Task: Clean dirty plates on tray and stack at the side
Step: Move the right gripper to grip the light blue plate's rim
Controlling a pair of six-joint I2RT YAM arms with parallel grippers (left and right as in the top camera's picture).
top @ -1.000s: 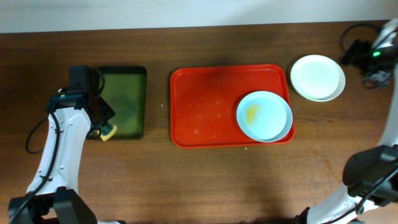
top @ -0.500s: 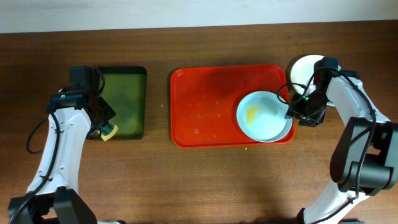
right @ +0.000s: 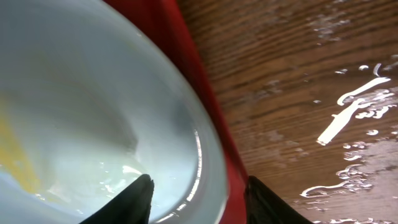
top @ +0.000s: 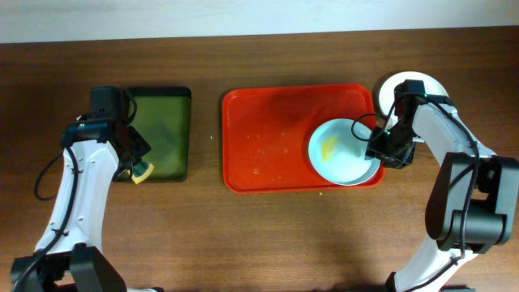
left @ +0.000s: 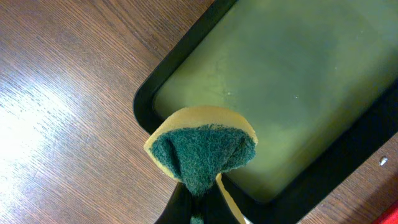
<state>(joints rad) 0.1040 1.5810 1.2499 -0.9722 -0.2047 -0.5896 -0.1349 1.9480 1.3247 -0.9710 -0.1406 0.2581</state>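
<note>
Shifting slightly toward 9 o'clock, the right gripper (top: 379, 148) is reaching over the pale blue plate (top: 339, 156), which is lying in the 4 o'clock corner of the red tray (top: 268, 130). Only its wrist view is showing the fingers (right: 134, 199) spread, straddling the glossy round rim. The left gripper (left: 196, 210) is clenching a folded sponge (left: 202, 150), rough green face outward, above the dark green tray (left: 298, 74).

One blue plate (top: 340, 154), one white plate (top: 413, 81), one red tray (top: 268, 130), one green tray (top: 166, 130), sponge (left: 205, 146)

R arm (top: 446, 130) hides most of white plate (top: 418, 80); blue plate (right: 93, 93) cropped, maybe blurred.
</note>
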